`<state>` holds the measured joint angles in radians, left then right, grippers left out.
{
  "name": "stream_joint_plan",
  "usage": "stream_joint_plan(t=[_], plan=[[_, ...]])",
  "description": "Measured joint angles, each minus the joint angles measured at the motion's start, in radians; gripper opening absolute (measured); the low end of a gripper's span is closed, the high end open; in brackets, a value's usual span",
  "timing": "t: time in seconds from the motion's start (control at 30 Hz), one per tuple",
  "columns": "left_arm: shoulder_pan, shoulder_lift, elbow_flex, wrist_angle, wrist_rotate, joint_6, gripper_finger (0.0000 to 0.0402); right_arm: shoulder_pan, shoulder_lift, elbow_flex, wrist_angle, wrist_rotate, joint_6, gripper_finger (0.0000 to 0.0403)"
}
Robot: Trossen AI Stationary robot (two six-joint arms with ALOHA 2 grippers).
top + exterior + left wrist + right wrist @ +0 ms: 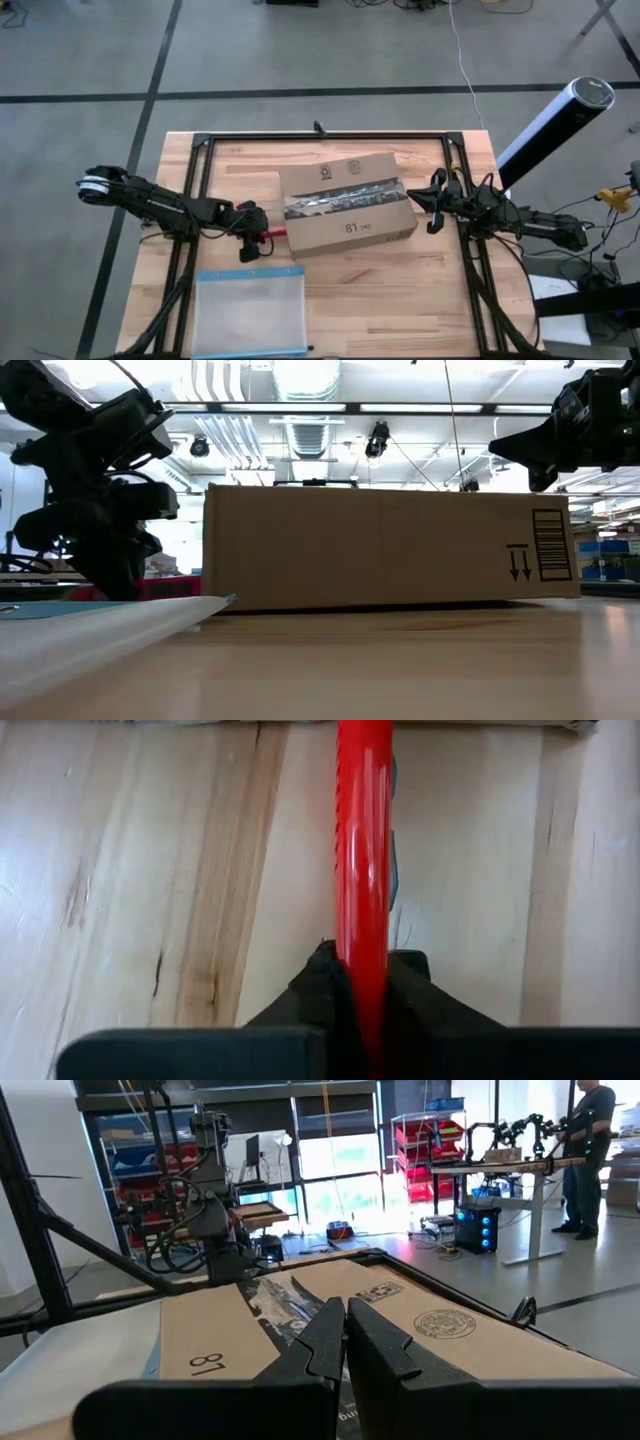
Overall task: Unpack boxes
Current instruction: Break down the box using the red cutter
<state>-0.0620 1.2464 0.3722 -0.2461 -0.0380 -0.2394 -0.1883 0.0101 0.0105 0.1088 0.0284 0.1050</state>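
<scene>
Nearest the table's front edge, at about seven to eight o'clock, lies a clear plastic pouch (249, 312) with a blue strip along its upper edge, flat and limp, close to my left gripper but well apart from the right one. Its pale rim runs across the low view and hides the foot of my left arm.

Just beyond it, at about nine o'clock from the table's middle, my left gripper (252, 240) sits low over the wood with its fingers pressed tight on a smooth, glossy red tool (362, 870). The tool's far tip points at three o'clock, toward the box; I cannot tell whether it touches the cardboard.

The box (346, 203) rests at the table's centre, brown corrugated cardboard, flaps down, a shiny crumpled tape strip along its top seam, round black stamps and "81" printed on it. In the low view its side wall blocks everything behind.

At three o'clock my right gripper (434, 201) hangs just above the box's edge, fingers drawn together with nothing between them.

Farthest off, a person stands by a bench in the room.
</scene>
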Motion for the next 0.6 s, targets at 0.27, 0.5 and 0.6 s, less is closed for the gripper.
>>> stream_joint_plan(t=[0.27,0.5,0.6], plan=[[0.0,-0.061,0.077,-0.179,0.006,0.021,0.0023,0.0,0.0,0.0,0.0,0.0,0.0,0.0],[-0.009,-0.147,0.239,-0.395,-0.033,0.061,0.0023,0.0,0.0,0.0,0.037,0.001,0.0,0.0],[-0.029,-0.193,0.293,-0.435,-0.096,0.096,0.0023,0.0,0.0,0.0,0.046,0.001,0.0,0.0]])
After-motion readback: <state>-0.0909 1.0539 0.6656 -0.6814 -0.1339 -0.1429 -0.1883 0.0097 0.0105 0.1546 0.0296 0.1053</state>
